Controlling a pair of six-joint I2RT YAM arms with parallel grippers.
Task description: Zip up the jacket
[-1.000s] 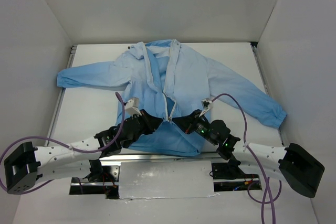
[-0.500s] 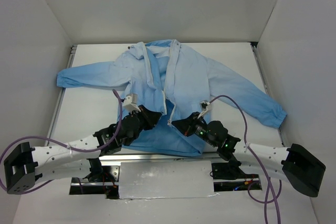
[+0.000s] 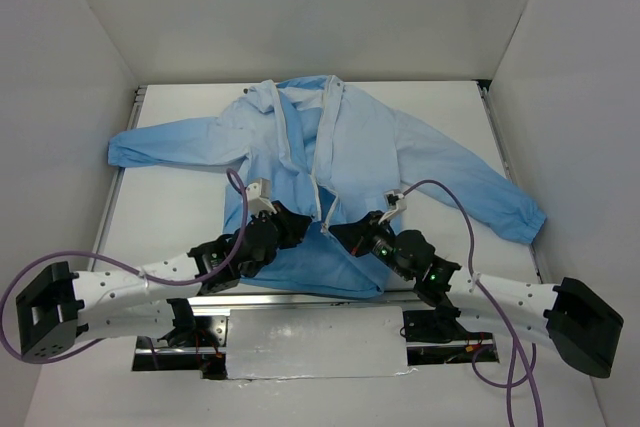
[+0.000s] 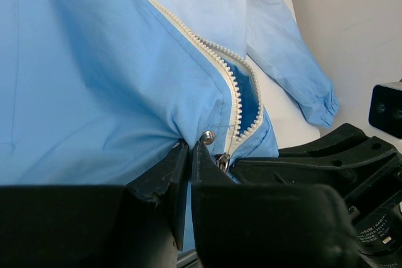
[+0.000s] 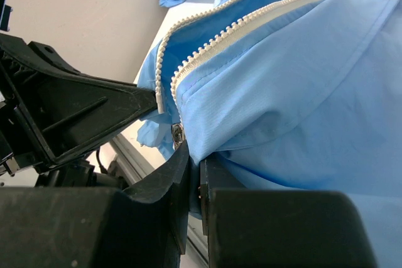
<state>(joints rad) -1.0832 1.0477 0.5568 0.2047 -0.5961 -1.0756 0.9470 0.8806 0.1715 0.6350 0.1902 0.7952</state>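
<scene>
Looking down from above, you have the light-blue thin fabric jacket (image 3: 350,147) spread flat on the white table (image 3: 180,217). Its collar is at the far side, its hem at the near edge, and its sleeves are thrown out left and right. The front is open for most of its length, and the 2 rows of the white toothed zipper strip (image 4: 217,61) part toward the collar.

Both claws meet at the near end of that opening. Your left gripper (image 4: 190,155) has its 2 fingers pressed together on a pinch of cloth right at the zipper's edge, just under a small round metal stud (image 4: 208,136). Your right gripper (image 5: 195,169) is likewise clamped on a fold of the opposite panel, beneath its row of teeth.

These 2 holds look meant to keep the bottom of the zipper taut and lined up so the small metal slider (image 4: 223,162) can travel. The slider sits low on the track, just beside the fingertips, so the zipping looks barely begun.

Neither wrist view lets you tell whether a finger touches the slider's pull tab or only cloth, because the dark finger bodies block that spot. From above, the arms cover part of the near hem, and the slider is too small to make out.
</scene>
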